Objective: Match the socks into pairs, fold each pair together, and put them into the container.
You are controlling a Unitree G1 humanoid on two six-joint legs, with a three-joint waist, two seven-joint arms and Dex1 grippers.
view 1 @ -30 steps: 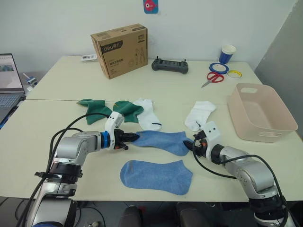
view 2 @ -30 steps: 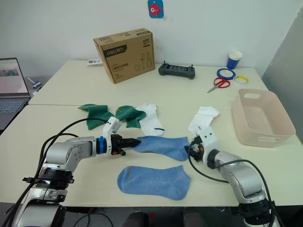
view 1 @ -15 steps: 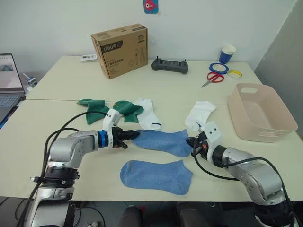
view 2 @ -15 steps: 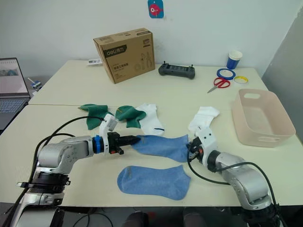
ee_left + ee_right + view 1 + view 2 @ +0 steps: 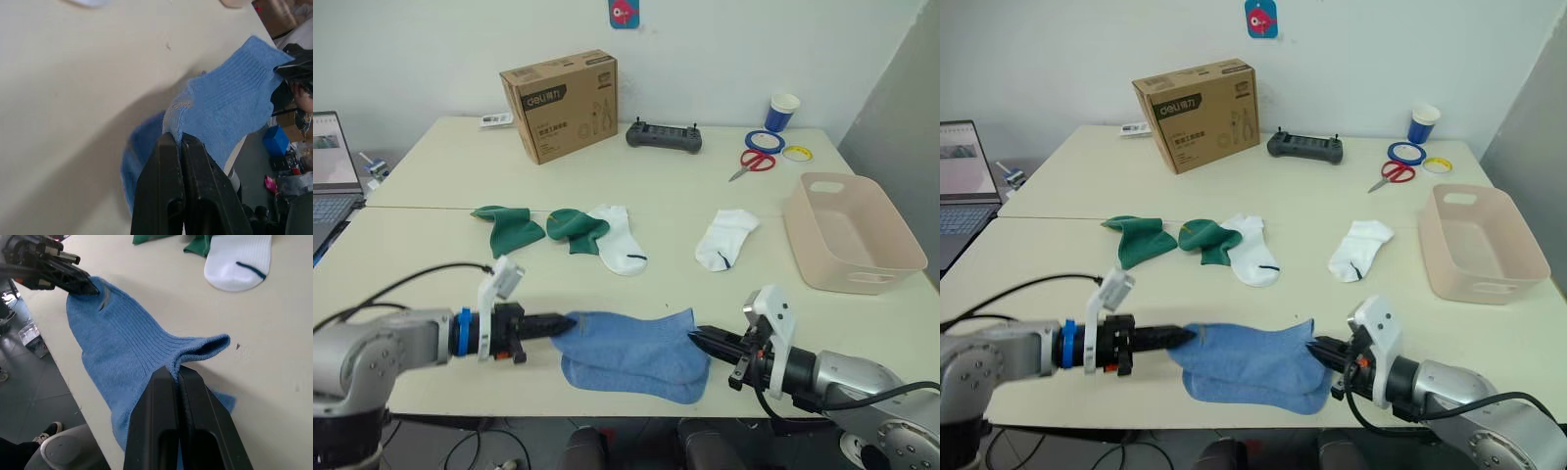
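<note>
Now both hands pinch one limp blue sock (image 5: pixel 631 336) — left hand (image 5: pixel 566 324) toe, right hand (image 5: pixel 697 338) cuff — over its mate.

Two green socks (image 5: pixel 514 228), two white socks (image 5: pixel 620 239), two blue socks (image 5: pixel 636 343), one container (image 5: pixel 854 232).

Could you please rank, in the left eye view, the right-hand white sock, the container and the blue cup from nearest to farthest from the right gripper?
From the right gripper, which is pinching the upper blue sock:
1. The right-hand white sock, just beyond it, mid-table.
2. The container, farther off at the table's right edge.
3. The blue cup, at the far right corner, near the wall.
</note>
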